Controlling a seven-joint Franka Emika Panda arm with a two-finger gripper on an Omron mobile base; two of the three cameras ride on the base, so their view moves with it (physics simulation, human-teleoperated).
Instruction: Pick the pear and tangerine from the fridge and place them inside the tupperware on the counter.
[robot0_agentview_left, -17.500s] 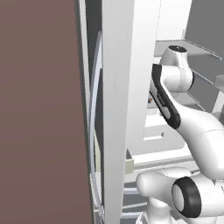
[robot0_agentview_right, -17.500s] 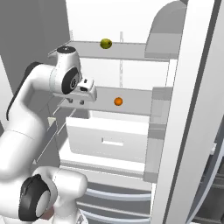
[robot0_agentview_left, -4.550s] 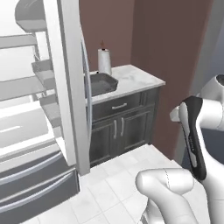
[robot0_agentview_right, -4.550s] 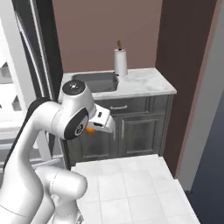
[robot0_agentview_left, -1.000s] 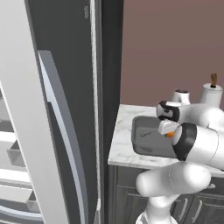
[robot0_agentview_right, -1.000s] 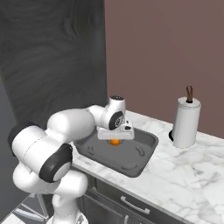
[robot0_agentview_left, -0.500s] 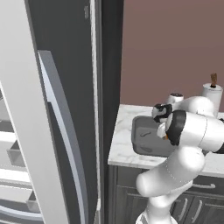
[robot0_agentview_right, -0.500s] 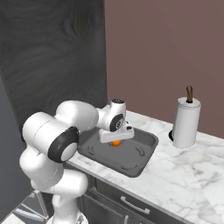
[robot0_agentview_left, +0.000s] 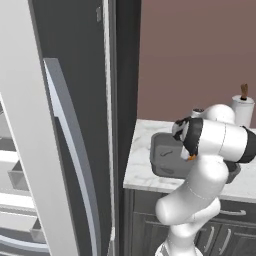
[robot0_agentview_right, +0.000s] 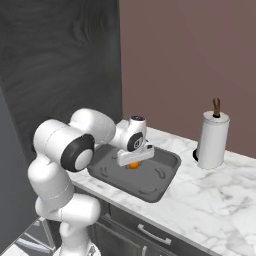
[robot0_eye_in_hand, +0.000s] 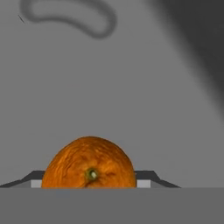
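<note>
My gripper (robot0_agentview_right: 133, 163) is shut on the tangerine (robot0_agentview_right: 133, 165), a small orange ball, and holds it just above the floor of the tupperware (robot0_agentview_right: 107, 168), a shallow dark grey tray on the white marble counter (robot0_agentview_right: 215, 197). In the hand view the tangerine (robot0_eye_in_hand: 89, 164) sits between the two fingertips (robot0_eye_in_hand: 146, 176), with the grey tupperware floor (robot0_eye_in_hand: 131, 87) close behind it. From the left base side, the arm covers most of the tupperware (robot0_agentview_left: 164, 159), and only a sliver of the tangerine (robot0_agentview_left: 191, 157) shows. The pear is out of view.
A paper towel roll (robot0_agentview_right: 212, 141) stands on the counter right of the tray. The fridge's dark door with its long curved handle (robot0_agentview_left: 70, 150) fills the left of the left base view. Dark cabinets with a drawer handle (robot0_agentview_right: 150, 234) run under the counter.
The hand has stayed over the tray with the tangerine and sunk a little lower. The arm's elbow and upper links have swung round above the base.
</note>
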